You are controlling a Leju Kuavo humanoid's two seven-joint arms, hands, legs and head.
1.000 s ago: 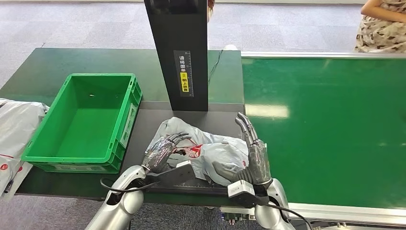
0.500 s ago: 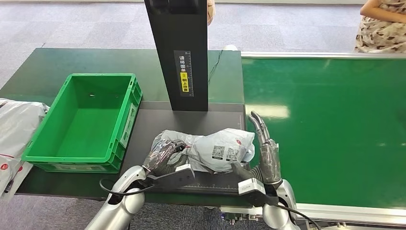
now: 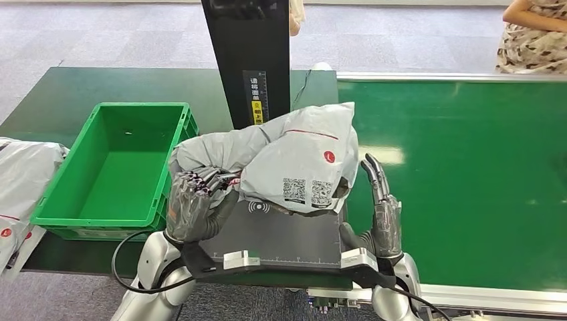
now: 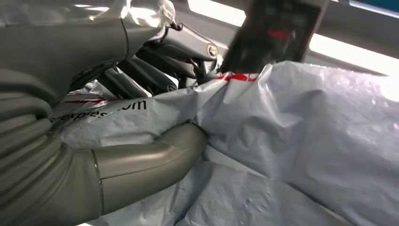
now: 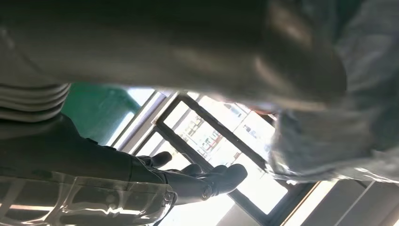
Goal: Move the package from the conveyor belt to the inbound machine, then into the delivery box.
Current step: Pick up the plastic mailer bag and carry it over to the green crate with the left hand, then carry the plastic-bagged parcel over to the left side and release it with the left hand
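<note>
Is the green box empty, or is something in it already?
Almost empty. The head view looks straight down into the green box: bare floor, just a tiny speck. The grey package is outside it, held up by the left hand.

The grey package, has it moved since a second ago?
Yes. The grey package has risen off the scanner platform, gripped by the left hand, and now overlaps the black column.

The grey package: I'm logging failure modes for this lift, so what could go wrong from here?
The package is limp and held by the left hand at one end, so it may slip or sag. The right hand is off it, giving no support. Swinging toward the green box, it could snag the black post.
</note>
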